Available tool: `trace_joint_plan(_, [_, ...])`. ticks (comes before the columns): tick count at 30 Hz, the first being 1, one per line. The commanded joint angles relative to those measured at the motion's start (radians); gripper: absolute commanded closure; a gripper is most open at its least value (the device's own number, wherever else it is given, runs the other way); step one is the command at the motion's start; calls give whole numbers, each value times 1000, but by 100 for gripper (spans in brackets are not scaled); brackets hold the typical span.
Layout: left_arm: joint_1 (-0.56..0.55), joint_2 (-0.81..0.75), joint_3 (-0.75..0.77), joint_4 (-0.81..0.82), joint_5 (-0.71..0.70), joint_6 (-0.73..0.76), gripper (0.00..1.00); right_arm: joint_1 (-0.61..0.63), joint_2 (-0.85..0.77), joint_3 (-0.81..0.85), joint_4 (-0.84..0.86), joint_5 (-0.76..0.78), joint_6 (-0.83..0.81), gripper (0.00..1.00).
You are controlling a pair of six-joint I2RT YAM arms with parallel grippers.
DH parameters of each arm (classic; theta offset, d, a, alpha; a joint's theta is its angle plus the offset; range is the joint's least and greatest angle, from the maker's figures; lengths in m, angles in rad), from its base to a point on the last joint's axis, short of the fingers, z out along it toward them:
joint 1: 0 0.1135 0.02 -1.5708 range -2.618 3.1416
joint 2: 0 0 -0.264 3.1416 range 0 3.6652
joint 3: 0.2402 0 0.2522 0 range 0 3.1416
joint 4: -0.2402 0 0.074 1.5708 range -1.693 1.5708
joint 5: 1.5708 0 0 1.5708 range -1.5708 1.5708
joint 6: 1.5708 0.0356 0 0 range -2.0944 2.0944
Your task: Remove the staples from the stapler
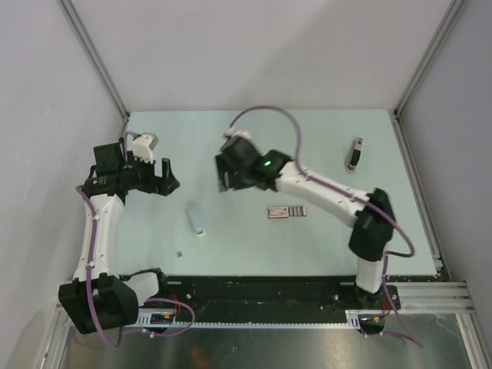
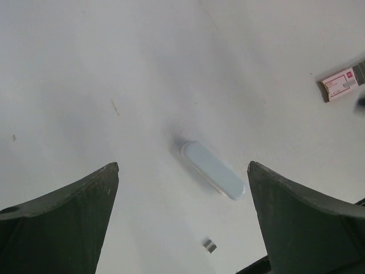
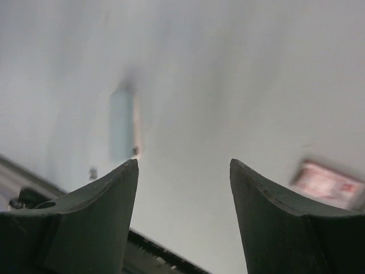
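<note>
A pale blue oblong stapler (image 1: 197, 219) lies closed on the table between the two arms. It also shows in the left wrist view (image 2: 214, 170) and, blurred, in the right wrist view (image 3: 121, 125). One tiny silvery staple piece (image 1: 180, 253) lies near the front edge, just below the stapler in the left wrist view (image 2: 210, 246). My left gripper (image 1: 171, 178) is open and empty, raised left of the stapler (image 2: 182, 165). My right gripper (image 1: 221, 175) is open and empty, raised above and to the right of it (image 3: 184, 161).
A small red-and-white box (image 1: 286, 211) lies right of the stapler and shows in both wrist views (image 2: 341, 84) (image 3: 328, 184). A dark and silver elongated tool (image 1: 354, 154) lies at the far right. Grey walls enclose the table, and a black rail (image 1: 269, 288) runs along its front.
</note>
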Motion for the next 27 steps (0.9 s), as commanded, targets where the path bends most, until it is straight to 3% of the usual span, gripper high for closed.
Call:
trace_joint_plan(1, [-98, -13, 11, 23, -57, 5, 1, -188, -142, -118, 12, 75, -47, 24])
trace_joint_plan(6, [-218, -11, 0, 44, -137, -1, 1, -458, -230, -272, 16, 149, -73, 5])
trace_joint_plan(9, [-252, 1, 1, 57, -153, -11, 1, -604, -240, -309, 5, 188, -80, 1])
trace_joint_plan(14, [-282, 26, 5, 66, -190, -10, 1, -769, -204, -317, 12, 218, -66, 1])
trace_joint_plan(20, [-293, 12, 1, 69, -224, 15, 0, -864, -145, -313, 57, 234, -63, 1])
trace_joint_plan(27, [-296, 26, -1, 68, -300, 32, 1, -938, -48, -246, 74, 234, -88, 17])
